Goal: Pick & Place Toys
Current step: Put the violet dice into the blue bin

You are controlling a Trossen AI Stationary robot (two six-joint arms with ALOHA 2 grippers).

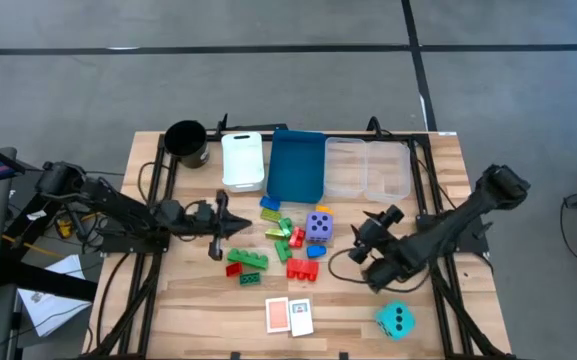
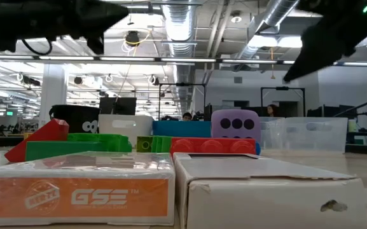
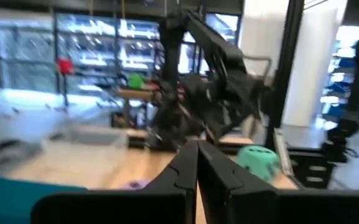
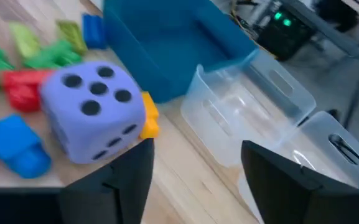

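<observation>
Small bricks (image 1: 280,243) in red, green, blue and yellow lie in a loose cluster at the table's middle. The purple die (image 1: 318,225) rests on the table at their right. The cyan die (image 1: 396,320) sits near the front right, and two cards (image 1: 290,316) lie at the front middle. My left gripper (image 1: 242,227) hovers shut just left of the bricks, touching nothing. My right gripper (image 4: 198,158) stands open above the table to the right of the purple die (image 4: 95,109), nothing between its fingers.
Along the far edge stand a black cup (image 1: 186,143), a white bin (image 1: 242,160), a blue bin (image 1: 296,165) and clear bins (image 1: 368,168). In the low view the two cards (image 2: 81,191) fill the foreground. Bare wood lies at the front left.
</observation>
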